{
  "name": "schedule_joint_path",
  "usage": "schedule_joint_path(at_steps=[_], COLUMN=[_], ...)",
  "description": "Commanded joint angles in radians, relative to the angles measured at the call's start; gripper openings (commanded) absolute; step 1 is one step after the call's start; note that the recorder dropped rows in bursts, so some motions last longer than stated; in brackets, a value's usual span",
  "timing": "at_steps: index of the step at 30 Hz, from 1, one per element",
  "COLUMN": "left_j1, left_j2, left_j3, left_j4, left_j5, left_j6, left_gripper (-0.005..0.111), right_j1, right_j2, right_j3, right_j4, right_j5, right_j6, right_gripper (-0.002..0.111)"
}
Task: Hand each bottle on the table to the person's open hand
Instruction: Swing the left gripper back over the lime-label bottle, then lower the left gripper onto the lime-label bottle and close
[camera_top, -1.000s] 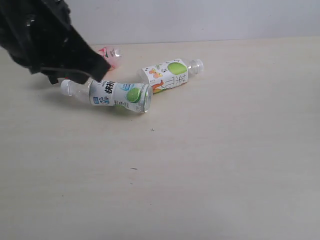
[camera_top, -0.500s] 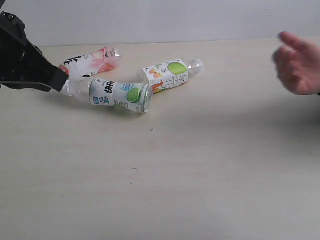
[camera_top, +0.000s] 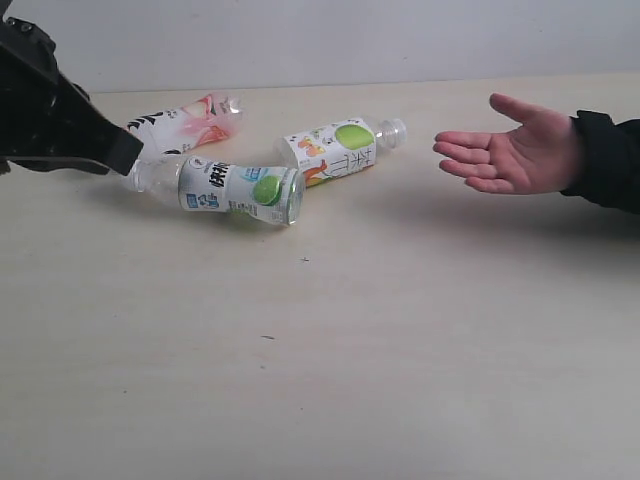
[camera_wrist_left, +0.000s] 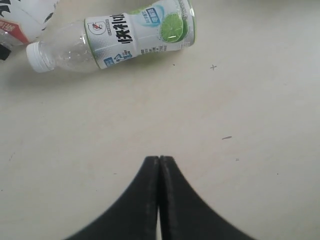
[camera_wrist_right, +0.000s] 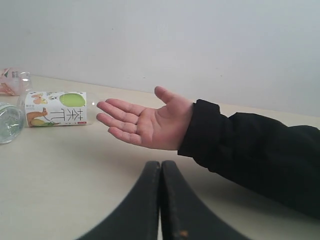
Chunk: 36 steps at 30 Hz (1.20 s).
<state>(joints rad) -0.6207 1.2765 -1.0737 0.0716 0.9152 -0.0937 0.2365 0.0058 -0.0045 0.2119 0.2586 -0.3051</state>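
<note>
Three bottles lie on the table (camera_top: 400, 350). A pink-red bottle (camera_top: 185, 122) is at the back left. In front of it lies a green-spotted bottle (camera_top: 235, 188) (camera_wrist_left: 125, 37), its cap pointing left. Another green-spotted bottle (camera_top: 340, 150) (camera_wrist_right: 57, 108) lies nearer the middle, cap toward the person's open hand (camera_top: 510, 150) (camera_wrist_right: 145, 122). That hand is palm up above the table at the right. My left gripper (camera_wrist_left: 159, 159) is shut and empty, hovering short of the nearer green-spotted bottle; its black arm (camera_top: 50, 110) fills the far left. My right gripper (camera_wrist_right: 161, 163) is shut and empty, well away from the hand.
A black jacket sleeve (camera_top: 610, 160) (camera_wrist_right: 250, 150) reaches in from the right edge. A pale wall (camera_top: 350, 40) runs behind the table's far edge. A few dark specks (camera_top: 305, 260) dot the tabletop in front of the bottles.
My left arm has drawn back to the left, uncovering the pink-red bottle. The person's hand has come in from the right and now rests open, palm up. The bottles have not moved.
</note>
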Motion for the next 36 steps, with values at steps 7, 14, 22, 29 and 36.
schedule_joint_path(at_steps=[7, 14, 22, 29, 36], left_j1=[0.004, 0.006, 0.115, 0.181, 0.183], left_j2=[-0.004, 0.065, 0.320, 0.667, 0.804], left_j3=[0.002, 0.002, -0.227, -0.625, -0.790], left_j4=[0.005, 0.005, -0.002, -0.062, -0.099], left_j5=[-0.183, -0.338, -0.225, 0.084, 0.277], left_j6=[0.067, 0.285, 0.444, 0.767, 1.265], left_gripper=[0.001, 0.001, 0.000, 0.000, 0.000], right_j1=[-0.004, -0.004, -0.004, -0.004, -0.004], right_j2=[-0.006, -0.006, -0.006, -0.006, -0.006], right_j3=[0.005, 0.005, 0.005, 0.005, 0.005], right_j4=[-0.001, -0.001, -0.001, -0.001, -0.001], right_j5=[-0.013, -0.013, -0.013, -0.013, -0.013], right_j6=[-0.006, -0.006, -0.006, -0.006, -0.006], right_gripper=[0.000, 0.000, 0.000, 0.000, 0.000])
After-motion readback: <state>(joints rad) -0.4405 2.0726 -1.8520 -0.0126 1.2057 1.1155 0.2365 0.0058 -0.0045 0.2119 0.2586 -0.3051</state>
